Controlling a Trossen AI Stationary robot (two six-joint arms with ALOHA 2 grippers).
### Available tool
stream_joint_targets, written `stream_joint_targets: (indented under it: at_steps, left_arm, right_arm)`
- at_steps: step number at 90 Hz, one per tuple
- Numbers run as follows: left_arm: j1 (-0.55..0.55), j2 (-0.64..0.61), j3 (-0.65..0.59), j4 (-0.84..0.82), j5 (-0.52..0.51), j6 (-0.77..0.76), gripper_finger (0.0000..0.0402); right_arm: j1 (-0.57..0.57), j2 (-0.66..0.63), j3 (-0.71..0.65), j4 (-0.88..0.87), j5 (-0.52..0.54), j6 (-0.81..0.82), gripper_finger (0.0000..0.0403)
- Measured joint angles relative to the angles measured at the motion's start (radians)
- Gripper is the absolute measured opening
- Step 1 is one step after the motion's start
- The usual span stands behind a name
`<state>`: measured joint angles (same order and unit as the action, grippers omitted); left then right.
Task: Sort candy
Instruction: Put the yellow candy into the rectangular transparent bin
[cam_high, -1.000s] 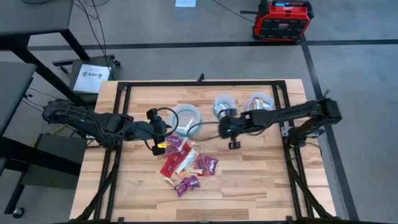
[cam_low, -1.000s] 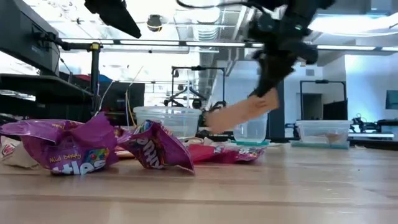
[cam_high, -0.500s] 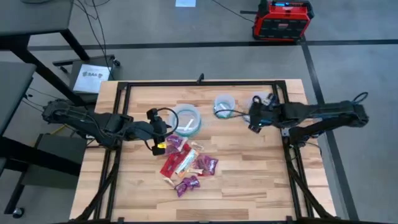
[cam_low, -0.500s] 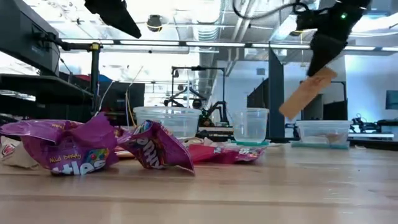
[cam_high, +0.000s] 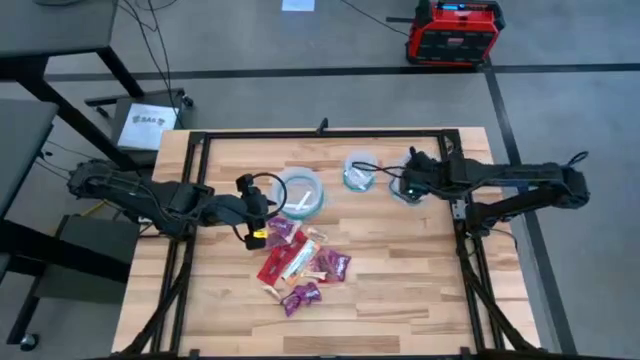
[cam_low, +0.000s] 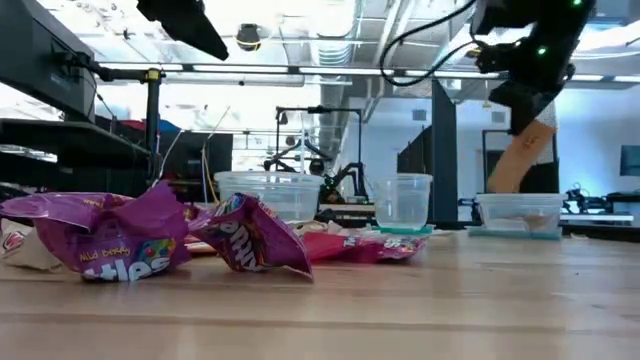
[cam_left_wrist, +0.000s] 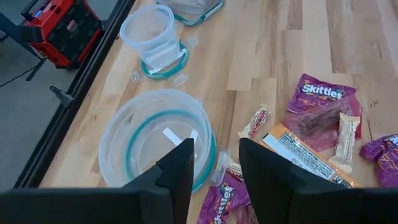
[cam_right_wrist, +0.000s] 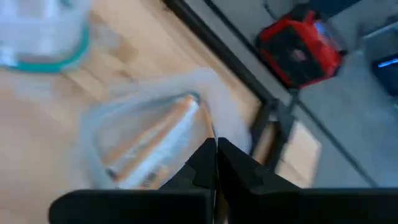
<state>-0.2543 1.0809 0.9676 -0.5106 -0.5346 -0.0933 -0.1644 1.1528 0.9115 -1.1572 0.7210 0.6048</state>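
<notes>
— Right gripper (cam_low: 527, 118) was pinching an orange-white bar (cam_low: 518, 158); a second before it hung by the middle cup (cam_low: 402, 202), and it had swung over the far container (cam_low: 520, 213).
— And the rest?
— Candy pile (cam_high: 300, 262) unsorted on the table (cam_high: 400, 290); left gripper (cam_left_wrist: 214, 165) hovered spread beside the round tub (cam_left_wrist: 155, 140).

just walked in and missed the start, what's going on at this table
The robot is sorting candy into clear containers. The right claw is shut on an orange bar wrapper and holds it above the container at the table's right, which already has wrappers inside. The left claw is open and hovers by the big round container, beside the candy pile in the middle of the table. A smaller tub stands between the two containers.
</notes>
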Motion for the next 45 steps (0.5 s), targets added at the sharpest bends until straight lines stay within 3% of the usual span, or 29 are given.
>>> stream_joint_targets:
  at_steps: [18,35,45]
  left_arm:
    - [0.0,0.0,0.0,0.003,0.0,-0.026,0.0114]
    - [0.0,0.0,0.0,-0.001,0.001,-0.04,0.0114]
    - [0.0,0.0,0.0,-0.004,0.001,-0.041,0.0114]
  right_arm:
    - [-0.079,0.061,0.0,0.007,-0.113,-0.009,0.0014]
    - [-0.084,0.055,0.0,0.062,-0.171,-0.027,0.0082]
    - [-0.037,0.051,0.0,0.191,-0.323,-0.06,0.0121]
